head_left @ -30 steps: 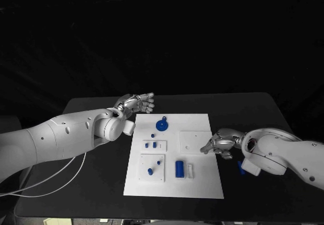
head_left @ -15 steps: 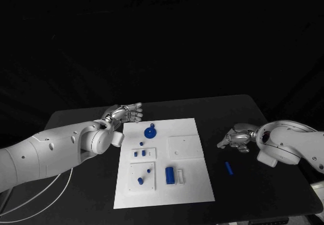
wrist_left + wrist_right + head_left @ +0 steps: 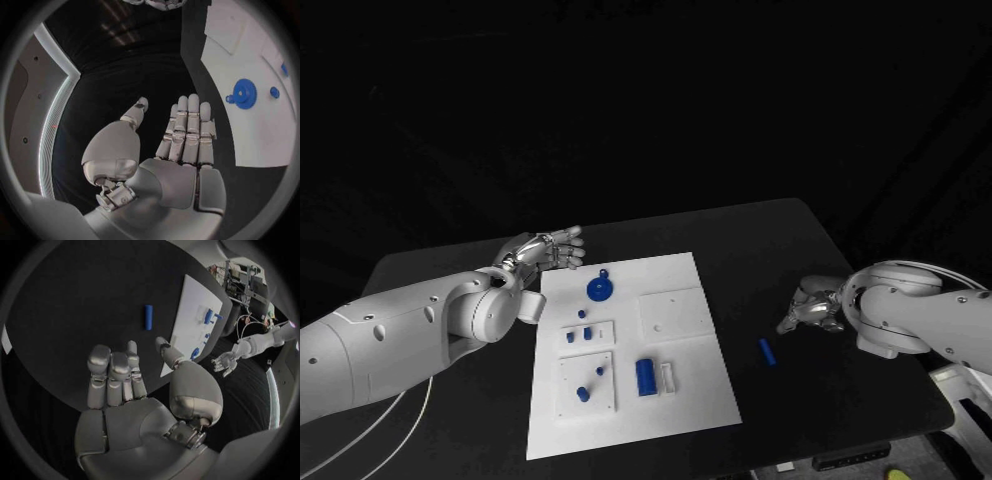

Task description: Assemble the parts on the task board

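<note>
- Head view: the board (image 3: 678,400) lies mid-table with blue parts on it: a gear (image 3: 599,290) at the far end, small pegs (image 3: 589,333) in the middle, a cylinder (image 3: 645,376) nearer the robot. One loose bar (image 3: 767,351) lies on the black table (image 3: 733,235), off the board's right edge. The left hand (image 3: 545,249) hovers past the board's far left corner, holding nothing. The right hand (image 3: 818,309) hangs near the bar, apart from it
- Left wrist view: the left hand (image 3: 178,145) is flat, fingers straight and side by side, empty; the gear (image 3: 242,93) sits on the board beyond it
- Right wrist view: the right hand (image 3: 134,390) is part open and empty, the bar (image 3: 149,317) out ahead of its fingertips. My guess is the bar comes next; best to come down over it and pinch across its narrow sides
- No writing or brand can be read
</note>
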`<action>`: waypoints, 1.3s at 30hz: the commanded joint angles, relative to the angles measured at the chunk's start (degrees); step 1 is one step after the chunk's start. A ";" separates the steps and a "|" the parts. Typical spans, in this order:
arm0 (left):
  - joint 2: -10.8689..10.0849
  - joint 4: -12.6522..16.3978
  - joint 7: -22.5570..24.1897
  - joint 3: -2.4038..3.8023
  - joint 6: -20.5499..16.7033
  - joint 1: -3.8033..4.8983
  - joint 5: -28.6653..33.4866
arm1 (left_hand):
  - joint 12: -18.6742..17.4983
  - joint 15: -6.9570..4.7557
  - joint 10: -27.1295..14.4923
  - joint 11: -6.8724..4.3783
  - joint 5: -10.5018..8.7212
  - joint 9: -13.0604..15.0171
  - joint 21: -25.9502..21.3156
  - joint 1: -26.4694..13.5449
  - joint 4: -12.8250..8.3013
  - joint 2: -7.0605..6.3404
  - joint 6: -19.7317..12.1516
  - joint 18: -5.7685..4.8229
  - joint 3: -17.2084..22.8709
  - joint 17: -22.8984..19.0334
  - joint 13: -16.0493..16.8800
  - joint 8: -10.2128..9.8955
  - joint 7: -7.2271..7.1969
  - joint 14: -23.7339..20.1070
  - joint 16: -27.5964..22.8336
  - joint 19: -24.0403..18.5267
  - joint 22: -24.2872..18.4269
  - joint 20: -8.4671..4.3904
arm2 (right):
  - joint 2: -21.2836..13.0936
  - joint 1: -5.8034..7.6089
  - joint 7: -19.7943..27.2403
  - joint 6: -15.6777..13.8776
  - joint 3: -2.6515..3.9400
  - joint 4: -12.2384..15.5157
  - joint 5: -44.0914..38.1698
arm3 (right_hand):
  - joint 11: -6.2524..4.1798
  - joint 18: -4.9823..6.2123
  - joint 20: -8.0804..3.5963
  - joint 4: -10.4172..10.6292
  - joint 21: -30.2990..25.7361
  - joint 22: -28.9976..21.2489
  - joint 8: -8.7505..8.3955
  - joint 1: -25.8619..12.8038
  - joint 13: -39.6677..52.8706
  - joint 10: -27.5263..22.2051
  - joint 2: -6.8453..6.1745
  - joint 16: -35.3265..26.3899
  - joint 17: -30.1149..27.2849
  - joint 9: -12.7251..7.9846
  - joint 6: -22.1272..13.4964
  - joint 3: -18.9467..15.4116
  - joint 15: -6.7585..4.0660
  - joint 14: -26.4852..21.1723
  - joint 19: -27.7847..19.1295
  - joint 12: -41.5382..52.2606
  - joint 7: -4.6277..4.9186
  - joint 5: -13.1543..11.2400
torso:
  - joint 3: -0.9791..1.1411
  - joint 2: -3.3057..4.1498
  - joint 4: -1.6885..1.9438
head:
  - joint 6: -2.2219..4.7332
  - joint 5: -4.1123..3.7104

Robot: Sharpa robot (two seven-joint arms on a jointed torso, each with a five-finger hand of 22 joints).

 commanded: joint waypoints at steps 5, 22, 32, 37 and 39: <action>-0.03 0.06 0.74 0.03 0.68 -0.02 0.39 | 0.21 0.01 0.32 -0.10 -0.06 -0.09 -0.35 0.17 -0.19 -0.12 0.28 0.81 -0.10 0.13 0.06 0.18 -0.05 0.44 -0.44 0.35 0.10 0.14 | 1.96 -2.49 -3.53 0.63 -0.12 -0.63 -8.49 | 0.27 3.94 0.61 1.78 -0.34 0.31 -0.07 -0.67 -0.08 -0.15 -1.06 -0.24 -0.09 0.14 -1.47 0.17 0.47 0.06 -0.01 -0.34 1.48 -0.30 | 0.02 0.02 -0.04 | -0.41 -0.89; -0.32 0.21 0.65 0.03 0.75 -0.02 0.40 | 0.18 0.02 0.29 -0.09 -0.05 -0.13 -0.41 0.06 -0.16 -0.09 0.24 0.82 -0.15 0.20 0.05 0.16 -0.05 0.44 -0.53 0.37 0.11 0.14 | 5.95 -6.06 -2.63 -2.47 -0.13 -0.82 -8.93 | 0.06 3.94 0.77 2.95 -0.14 0.51 0.39 -1.71 -0.15 0.18 0.28 -0.14 -0.05 0.53 -0.80 -0.38 0.30 0.10 -0.06 -0.18 1.25 -0.30 | -0.06 -0.02 0.00 | -1.35 -0.83; -0.39 0.32 0.49 0.03 0.79 -0.02 0.40 | 0.17 0.02 0.29 -0.09 -0.05 -0.14 -0.43 0.06 -0.15 -0.02 0.24 0.82 -0.14 0.23 0.05 0.16 -0.05 0.44 -0.57 0.38 0.12 0.14 | 8.81 -7.99 -3.35 -1.69 -0.15 -1.75 -13.42 | -0.28 3.94 0.73 0.50 0.11 0.75 0.98 0.08 -0.25 0.48 3.81 -0.04 -0.01 0.88 0.29 -0.58 0.01 0.08 -0.22 -0.09 0.87 -0.30 | -0.09 0.00 0.04 | -1.61 -0.84; -0.74 0.90 -0.12 0.03 0.73 -0.02 0.40 | 0.16 0.02 0.28 -0.08 -0.05 -0.16 -0.48 -0.12 0.02 0.27 0.24 0.82 -0.14 0.31 0.04 0.17 -0.04 0.47 -0.65 0.41 0.15 0.15 | 9.83 -9.69 -3.46 -0.59 -0.18 -2.80 -20.89 | -0.46 3.94 0.88 -0.66 0.23 0.81 1.32 1.49 -0.33 0.70 4.88 0.00 -0.03 0.98 1.12 0.38 -0.09 0.13 -0.24 -0.09 0.66 -0.30 | -0.09 0.00 0.02 | -1.76 -0.91; -0.79 1.17 -0.24 0.03 0.78 -0.02 0.40 | 0.16 0.02 0.28 -0.08 -0.05 -0.17 -0.49 -0.15 0.03 0.28 0.25 0.82 -0.15 0.32 0.04 0.17 -0.04 0.48 -0.66 0.41 0.15 0.15 | 10.23 -10.21 -3.74 0.44 -0.23 -3.11 -22.06 | -0.51 3.94 0.98 -1.12 0.31 0.84 1.35 1.92 -0.37 0.79 5.04 0.03 -0.03 0.92 1.36 0.65 -0.12 0.16 -0.25 -0.10 0.60 -0.30 | -0.12 -0.02 0.01 | -1.83 -0.92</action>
